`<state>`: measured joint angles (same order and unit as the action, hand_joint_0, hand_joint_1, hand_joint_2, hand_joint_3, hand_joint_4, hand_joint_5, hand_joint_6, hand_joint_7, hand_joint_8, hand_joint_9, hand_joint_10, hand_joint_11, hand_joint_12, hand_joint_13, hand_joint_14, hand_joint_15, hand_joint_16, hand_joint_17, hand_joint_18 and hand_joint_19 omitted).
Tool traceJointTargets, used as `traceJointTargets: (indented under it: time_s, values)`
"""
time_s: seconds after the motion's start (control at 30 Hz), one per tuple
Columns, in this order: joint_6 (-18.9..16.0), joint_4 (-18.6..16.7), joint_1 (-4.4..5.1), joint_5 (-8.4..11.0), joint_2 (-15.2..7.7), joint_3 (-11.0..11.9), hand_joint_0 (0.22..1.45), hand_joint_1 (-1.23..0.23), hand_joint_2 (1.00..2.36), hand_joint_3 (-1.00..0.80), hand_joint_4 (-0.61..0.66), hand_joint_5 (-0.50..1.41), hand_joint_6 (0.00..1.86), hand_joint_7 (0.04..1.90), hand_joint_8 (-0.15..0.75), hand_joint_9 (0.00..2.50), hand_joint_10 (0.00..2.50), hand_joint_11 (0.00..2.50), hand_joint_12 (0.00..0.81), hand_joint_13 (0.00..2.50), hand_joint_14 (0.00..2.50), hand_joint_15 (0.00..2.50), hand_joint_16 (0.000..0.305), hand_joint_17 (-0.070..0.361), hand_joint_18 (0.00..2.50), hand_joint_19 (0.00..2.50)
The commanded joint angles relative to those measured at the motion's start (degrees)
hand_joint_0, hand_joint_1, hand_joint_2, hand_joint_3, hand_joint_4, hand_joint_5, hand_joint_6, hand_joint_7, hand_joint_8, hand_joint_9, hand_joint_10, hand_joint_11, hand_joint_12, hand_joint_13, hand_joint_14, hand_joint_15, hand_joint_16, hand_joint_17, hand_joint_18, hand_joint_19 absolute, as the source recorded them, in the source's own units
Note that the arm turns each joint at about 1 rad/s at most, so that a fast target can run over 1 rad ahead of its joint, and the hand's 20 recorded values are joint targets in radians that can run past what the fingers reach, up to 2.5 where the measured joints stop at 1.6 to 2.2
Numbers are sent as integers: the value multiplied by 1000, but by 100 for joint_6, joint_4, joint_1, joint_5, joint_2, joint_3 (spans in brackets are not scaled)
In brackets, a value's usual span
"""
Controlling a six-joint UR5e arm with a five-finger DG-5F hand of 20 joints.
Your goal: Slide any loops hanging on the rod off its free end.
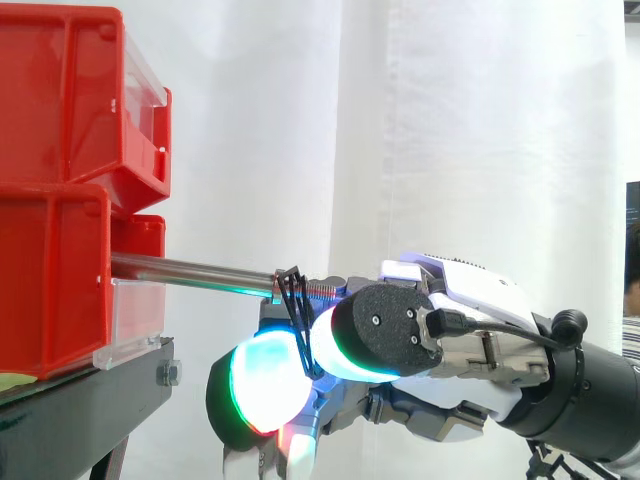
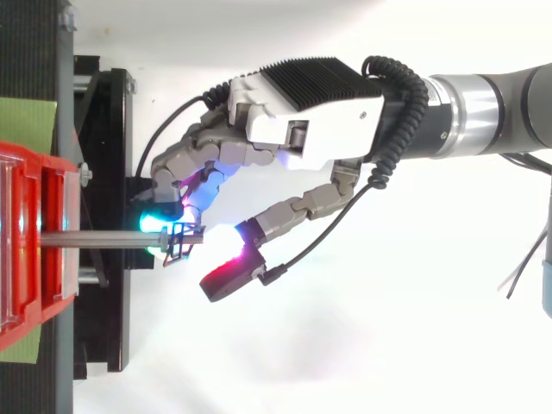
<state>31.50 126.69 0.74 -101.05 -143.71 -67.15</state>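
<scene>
A metal rod (image 1: 190, 270) sticks out level from the red bins (image 1: 60, 200) toward the right. A thin black loop (image 1: 297, 320) hangs on it close to its threaded free end and slants toward that end. In the top view the loop (image 2: 177, 242) sits just short of the rod's (image 2: 103, 239) tip. The hand (image 1: 450, 290) comes in from the right and straddles the rod's end. Its curled fingers (image 2: 172, 203) lie on one side of the rod and its thumb (image 2: 228, 276) on the other. The lower part of the loop runs between the glowing pads, which are not closed on it.
The red bins are stacked on a black stand (image 1: 80, 410) at the left, before a white curtain. From above, the stand (image 2: 112, 129) lies left of the fingers, with a green mat (image 2: 26, 125) beside the bins (image 2: 26, 250). Open room lies right of the rod's tip, around the arm.
</scene>
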Motion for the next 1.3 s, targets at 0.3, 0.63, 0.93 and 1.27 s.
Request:
traceJointTargets:
  time_s: [0.3,0.63,0.93,1.27]
  values:
    - [-21,58,-39,-178,1,79,638,-793,1018,-69,82,-126,925,1282,354,983,11,464,394,846,11,326,50,113,827,444]
    - [-65,75,-56,-363,19,97,645,-805,1018,-58,60,-123,932,1274,349,985,14,462,398,855,12,332,51,115,844,440]
    - [-74,269,-65,-407,98,97,638,-788,1016,-72,75,-121,931,1258,353,988,12,464,403,852,14,335,52,117,842,440]
    - [207,1191,-100,-442,353,79,637,-785,1016,-81,82,-121,931,1250,357,993,14,457,405,852,11,338,52,118,836,448]
